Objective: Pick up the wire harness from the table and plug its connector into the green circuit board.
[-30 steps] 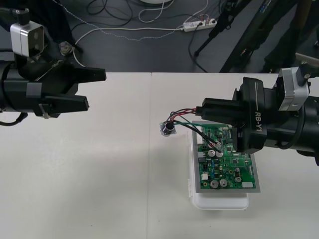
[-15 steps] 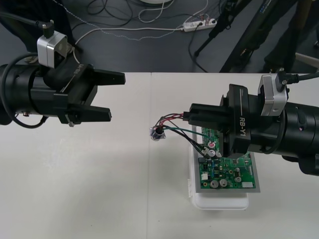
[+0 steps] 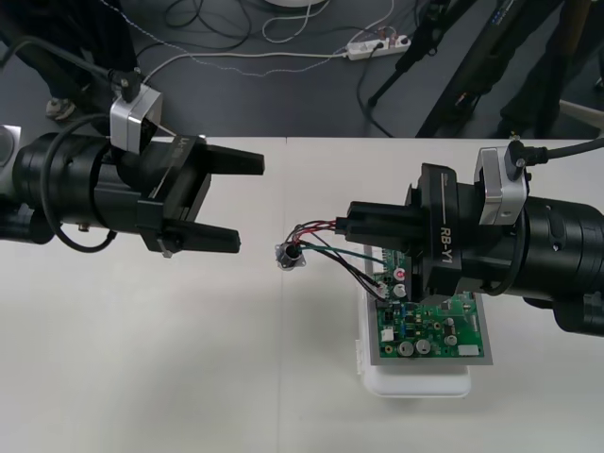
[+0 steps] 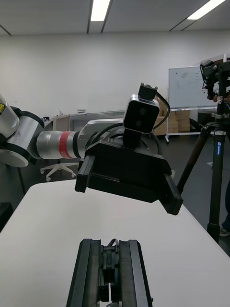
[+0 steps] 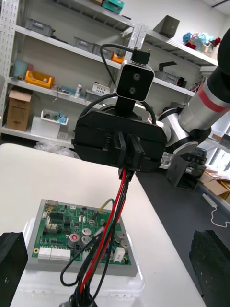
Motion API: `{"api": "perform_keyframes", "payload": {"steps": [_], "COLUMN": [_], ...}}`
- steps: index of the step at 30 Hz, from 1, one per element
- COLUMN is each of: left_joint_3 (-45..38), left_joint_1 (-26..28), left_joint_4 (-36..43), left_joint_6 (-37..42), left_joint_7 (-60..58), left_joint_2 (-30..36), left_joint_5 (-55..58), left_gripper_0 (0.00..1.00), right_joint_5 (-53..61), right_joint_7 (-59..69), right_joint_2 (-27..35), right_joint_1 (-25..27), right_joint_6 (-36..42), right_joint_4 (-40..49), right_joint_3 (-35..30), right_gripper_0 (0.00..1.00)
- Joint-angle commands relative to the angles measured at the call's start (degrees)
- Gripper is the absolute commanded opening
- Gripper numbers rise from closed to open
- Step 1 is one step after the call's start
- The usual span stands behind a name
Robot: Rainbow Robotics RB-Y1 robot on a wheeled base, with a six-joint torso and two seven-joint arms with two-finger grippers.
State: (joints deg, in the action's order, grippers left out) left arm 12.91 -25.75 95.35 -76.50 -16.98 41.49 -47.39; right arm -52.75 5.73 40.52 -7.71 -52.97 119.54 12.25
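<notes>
The right tool (image 3: 361, 222) extends from the right edge of the front view to just right of centre. Its fingers (image 4: 91, 276) are closed together and clamped on the wire harness (image 3: 319, 229); the right wrist view shows a dark part of the harness between them. Red and black wires leave the fingertips toward the left. The round metal socket (image 3: 288, 257) hangs at their free end near the centre of the frame, apart from both tools. Black wires run from the socket toward the upper left corner of the green circuit board (image 3: 434, 330); contact between wires and board cannot be confirmed, and the plug cannot be made out. The board sits on its white base (image 3: 415, 382) on the table (image 3: 142, 359) at the lower right of the frame, its upper part beneath the right tool. The left tool (image 3: 247, 201) stands left of centre, its fingers (image 5: 12, 259) spread wide apart and holding nothing. Its fingertips point toward the socket, with a clear gap between them and it. In the left wrist view the right tool faces the camera, and the wires hang from it in front of the board.
</notes>
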Motion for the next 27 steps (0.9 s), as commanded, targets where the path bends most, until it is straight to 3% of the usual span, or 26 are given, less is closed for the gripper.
{"api": "perform_keyframes", "payload": {"steps": [1, 27], "left_joint_3": [1.24, 3.52], "left_joint_1": [-3.08, -2.99], "left_joint_4": [0.45, 0.54], "left_joint_6": [2.67, 2.14], "left_joint_7": [4.76, 10.91], "left_joint_2": [-3.61, -9.76], "left_joint_5": [-2.00, -4.99], "left_gripper_0": [1.00, 1.00], "right_joint_5": [-0.25, -1.12], "right_joint_7": [-0.80, -1.42], "right_joint_2": [-0.71, -1.76], "right_joint_1": [-2.05, -2.84], "right_joint_6": [1.38, 2.09], "right_joint_4": [1.92, 1.92], "right_joint_3": [1.72, 1.81], "right_gripper_0": [0.00, 0.00]}}
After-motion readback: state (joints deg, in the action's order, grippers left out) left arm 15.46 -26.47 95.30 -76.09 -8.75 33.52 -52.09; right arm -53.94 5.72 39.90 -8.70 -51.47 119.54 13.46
